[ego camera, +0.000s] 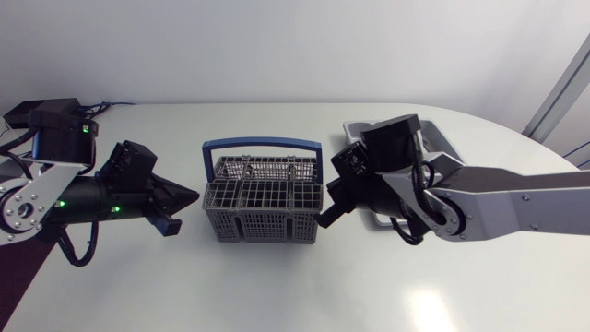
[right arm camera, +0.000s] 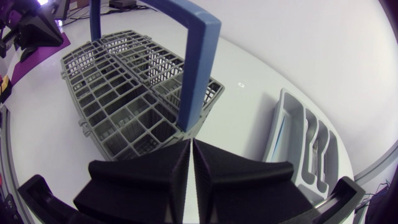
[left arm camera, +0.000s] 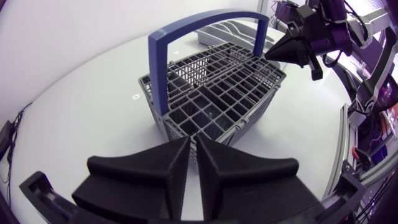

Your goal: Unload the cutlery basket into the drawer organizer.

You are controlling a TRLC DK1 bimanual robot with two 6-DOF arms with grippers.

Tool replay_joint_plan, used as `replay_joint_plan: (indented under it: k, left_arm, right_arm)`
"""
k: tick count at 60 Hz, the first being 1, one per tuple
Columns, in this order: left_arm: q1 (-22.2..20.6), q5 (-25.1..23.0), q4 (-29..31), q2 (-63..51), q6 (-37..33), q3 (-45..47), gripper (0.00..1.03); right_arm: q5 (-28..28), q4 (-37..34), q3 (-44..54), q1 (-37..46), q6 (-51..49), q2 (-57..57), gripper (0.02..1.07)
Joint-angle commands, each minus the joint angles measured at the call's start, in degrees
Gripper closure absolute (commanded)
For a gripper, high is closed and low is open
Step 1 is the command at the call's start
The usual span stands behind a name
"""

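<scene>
The grey cutlery basket (ego camera: 263,198) with a blue handle (ego camera: 263,146) stands mid-table, and I see no cutlery in its compartments (left arm camera: 217,93) (right arm camera: 124,93). My left gripper (ego camera: 189,195) is shut and holds nothing. It points at the basket's left end, a short way off (left arm camera: 193,140). At the basket's right end is my right gripper (ego camera: 324,218), shut and empty, close to the corner (right arm camera: 189,144) (left arm camera: 270,55). The grey drawer organizer (ego camera: 438,138) lies behind the right arm and is partly hidden there. It shows better in the right wrist view (right arm camera: 305,143).
The white table (ego camera: 277,286) has bare surface in front of the basket. Its curved edge (ego camera: 516,134) runs past the organizer at the back right. My left arm's cables lie at the far left (ego camera: 74,249).
</scene>
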State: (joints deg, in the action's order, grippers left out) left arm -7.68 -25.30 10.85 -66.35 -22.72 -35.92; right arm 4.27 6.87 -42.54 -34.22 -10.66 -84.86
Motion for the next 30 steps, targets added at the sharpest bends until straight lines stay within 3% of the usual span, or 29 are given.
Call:
replay_joint_plan:
  k: [1,30]
  left_arm:
    - [-0.32,-0.63,0.66,1.31,0.13,1.82,0.91]
    - [0.21,-0.54,3.12,5.61,0.13,2.7,0.91]
  right_arm:
    - [-0.05,1.04,-1.22,-0.76,0.99,-1.19,0.96]
    - [0.74,1.65,-2.89,-1.73,1.16,-2.94,0.96]
